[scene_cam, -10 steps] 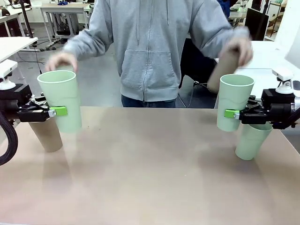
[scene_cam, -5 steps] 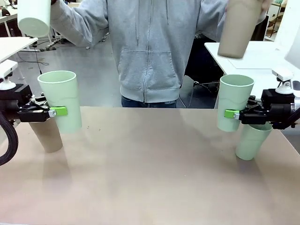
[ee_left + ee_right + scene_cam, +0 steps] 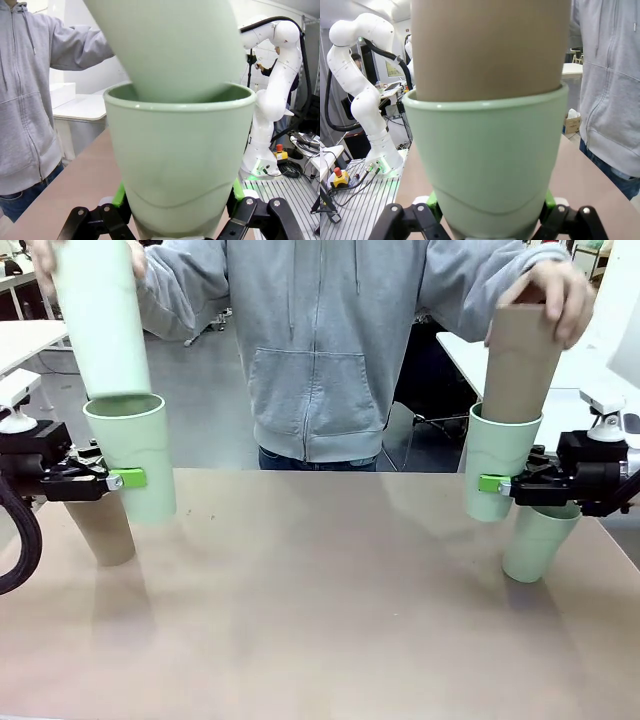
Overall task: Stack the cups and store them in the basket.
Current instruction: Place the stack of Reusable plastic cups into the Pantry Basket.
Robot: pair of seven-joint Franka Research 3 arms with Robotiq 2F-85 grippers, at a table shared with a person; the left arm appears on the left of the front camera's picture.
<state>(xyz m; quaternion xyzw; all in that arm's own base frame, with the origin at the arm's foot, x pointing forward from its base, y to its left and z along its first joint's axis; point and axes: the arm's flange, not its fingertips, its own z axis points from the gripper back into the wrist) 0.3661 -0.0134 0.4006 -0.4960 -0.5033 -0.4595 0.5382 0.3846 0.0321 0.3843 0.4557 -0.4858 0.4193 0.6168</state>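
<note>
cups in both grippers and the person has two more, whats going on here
Stacking is under way. The left gripper is shut on the left mint cup and the right gripper on the right mint cup, both upright above the table. The person holds an upper mint cup with its base at the left one's mouth, and an upper brown cup partly inside the right one. A spare brown cup and a spare mint cup stand on the table.

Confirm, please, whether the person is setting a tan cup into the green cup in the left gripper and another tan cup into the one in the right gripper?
Not quite: the front view shows a pale green cup, not tan, entering the left gripper's held cup. The tan cup entering the right gripper's green cup is correct.
</note>
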